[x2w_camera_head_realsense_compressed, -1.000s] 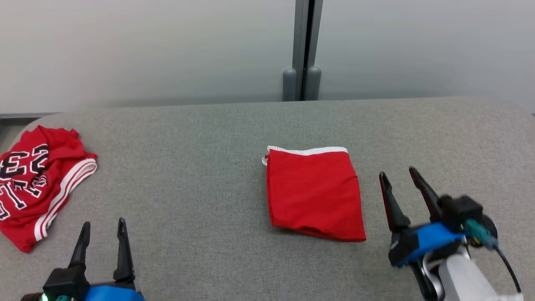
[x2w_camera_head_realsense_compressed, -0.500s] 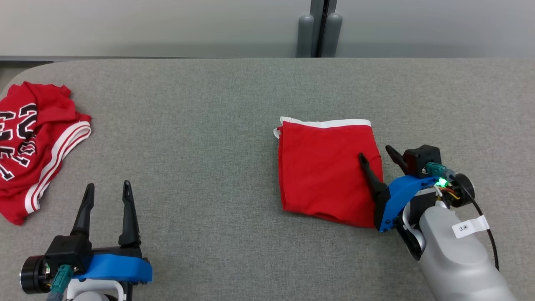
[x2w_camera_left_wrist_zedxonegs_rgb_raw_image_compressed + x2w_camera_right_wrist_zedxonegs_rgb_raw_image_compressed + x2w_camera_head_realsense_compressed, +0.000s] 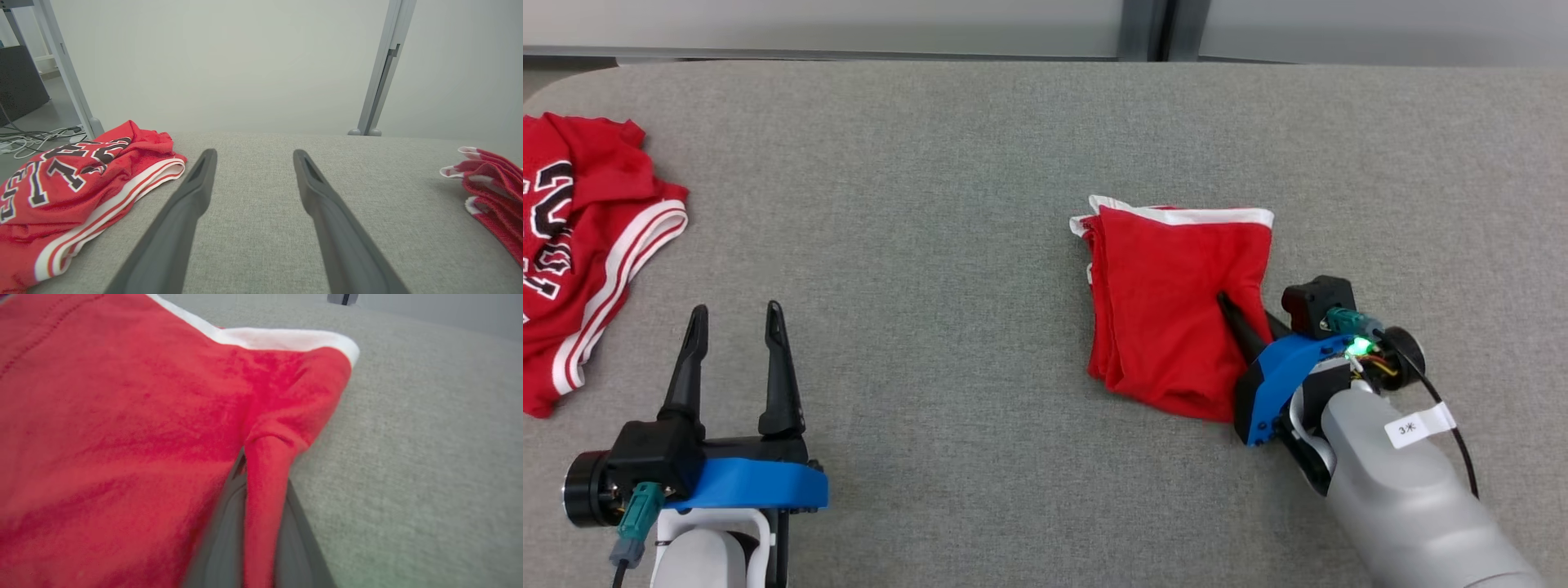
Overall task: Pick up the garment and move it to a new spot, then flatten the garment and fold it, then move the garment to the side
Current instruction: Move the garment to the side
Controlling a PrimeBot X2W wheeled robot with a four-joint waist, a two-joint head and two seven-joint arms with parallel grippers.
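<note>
Red folded garment (image 3: 1168,302), white-trimmed, is lying right of centre on the grey fabric surface (image 3: 947,204) — the right tool (image 3: 1245,314) is pinching its edge, likely to shift it aside; the left tool (image 3: 734,314) is idling, open.

I saw bright, soft, even light, with only faint shadows beside the garment (image 3: 1176,327). My right wrist view was smeared up close, its fingers (image 3: 222,543) and the pinched fold blurred. The left wrist view's posts (image 3: 380,73) leaned at the edges.

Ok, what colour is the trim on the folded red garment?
White trim on the red garment, best in the right wrist view.
</note>
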